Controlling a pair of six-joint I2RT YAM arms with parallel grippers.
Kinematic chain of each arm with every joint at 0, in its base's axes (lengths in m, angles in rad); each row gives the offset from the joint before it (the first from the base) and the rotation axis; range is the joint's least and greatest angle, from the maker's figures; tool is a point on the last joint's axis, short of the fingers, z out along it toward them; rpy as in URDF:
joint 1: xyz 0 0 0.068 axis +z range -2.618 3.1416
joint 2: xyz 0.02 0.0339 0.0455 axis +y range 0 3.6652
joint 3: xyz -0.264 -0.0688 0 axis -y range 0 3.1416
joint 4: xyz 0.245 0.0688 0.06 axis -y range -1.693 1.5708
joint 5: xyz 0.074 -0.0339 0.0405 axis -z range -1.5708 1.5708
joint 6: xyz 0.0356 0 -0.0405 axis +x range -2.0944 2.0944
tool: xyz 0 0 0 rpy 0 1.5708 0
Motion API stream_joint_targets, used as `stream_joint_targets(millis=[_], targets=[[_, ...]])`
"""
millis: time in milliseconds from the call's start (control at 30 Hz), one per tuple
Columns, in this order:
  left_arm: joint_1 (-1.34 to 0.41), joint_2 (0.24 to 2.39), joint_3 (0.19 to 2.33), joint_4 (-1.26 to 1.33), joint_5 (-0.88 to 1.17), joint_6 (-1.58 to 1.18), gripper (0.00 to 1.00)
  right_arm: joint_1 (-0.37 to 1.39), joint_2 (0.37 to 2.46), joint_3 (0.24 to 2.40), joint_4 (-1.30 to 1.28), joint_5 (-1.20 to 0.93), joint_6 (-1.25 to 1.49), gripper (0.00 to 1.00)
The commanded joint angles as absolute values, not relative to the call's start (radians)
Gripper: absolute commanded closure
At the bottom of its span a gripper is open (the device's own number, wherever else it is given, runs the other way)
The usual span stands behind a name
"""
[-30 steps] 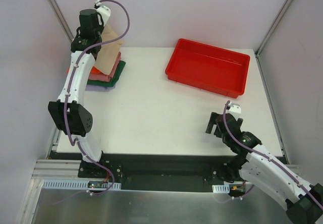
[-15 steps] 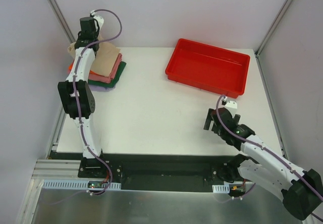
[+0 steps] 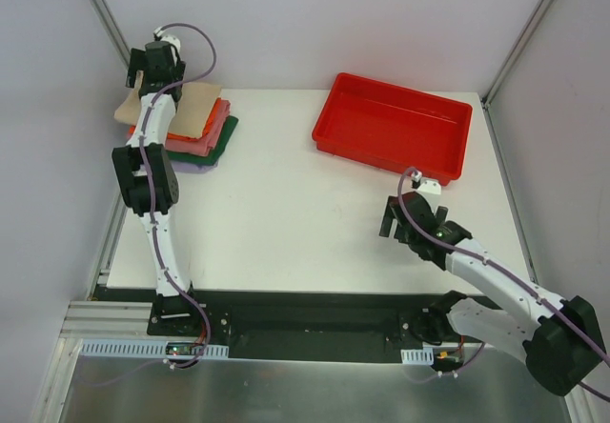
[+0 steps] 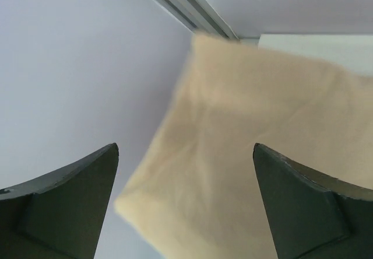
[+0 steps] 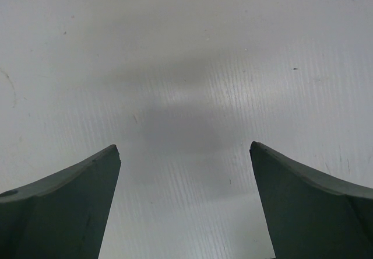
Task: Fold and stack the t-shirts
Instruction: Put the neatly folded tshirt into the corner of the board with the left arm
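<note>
Left arm (image 3: 152,156) stretching up along left side toward far-left corner. Left gripper (image 4: 185,148) tilted nearly sideways, fingers (image 4: 64,206) standing wide apart, gripping nothing. Right arm (image 3: 496,285) lying low at near right, elbow bending. Right gripper (image 5: 185,148) hovering, jaws gaping wide, holding nothing.

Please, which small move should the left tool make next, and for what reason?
Probably lift the left tool up and away from the stack: its jaws stand open and the beige t-shirt lies on top, not gripped.
</note>
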State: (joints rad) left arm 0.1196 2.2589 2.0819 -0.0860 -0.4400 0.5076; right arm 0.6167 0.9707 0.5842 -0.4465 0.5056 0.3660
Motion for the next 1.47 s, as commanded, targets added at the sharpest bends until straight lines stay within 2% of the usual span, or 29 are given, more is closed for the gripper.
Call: stream_joint_targets(millis=[0,200,333,533,567,700,767,933,1133,1433], targets=[[0.126,2.197,2.082,-0.021,-0.488,0.41,0.01,0.612,1.003,0.647,-0.475,0.545,0.365,0.04],[0.115,2.004,1.951,-0.066,-0.477,0.252,0.01,0.612,0.962,0.637,-0.497,0.523,0.379,0.04],[0.077,1.803,1.873,-0.24,-0.388,0.011,0.01,0.611,0.873,0.595,-0.488,0.499,0.38,0.04],[0.048,1.37,1.362,-0.293,0.032,-0.555,0.01,0.6,0.772,0.539,-0.466,0.489,0.416,0.04],[0.008,1.306,1.282,-0.293,0.044,-0.601,0.01,0.6,0.752,0.534,-0.466,0.474,0.417,0.04],[-0.378,1.103,0.95,-0.293,-0.201,-0.638,0.01,0.6,0.648,0.486,-0.419,0.436,0.399,0.04],[-0.503,1.022,0.8,-0.296,-0.221,-0.679,0.01,0.6,0.571,0.439,-0.381,0.425,0.417,0.04],[-0.686,0.758,0.432,-0.321,-0.293,-0.833,0.01,0.6,0.398,0.281,-0.255,0.377,0.45,0.04],[-0.696,0.519,0.36,-0.337,-0.302,-0.838,0.01,0.598,0.29,0.239,-0.285,0.396,0.482,0.04],[-0.695,0.538,0.405,-0.393,-0.353,-0.816,0.01,0.598,0.256,0.222,-0.265,0.33,0.483,0.04]])
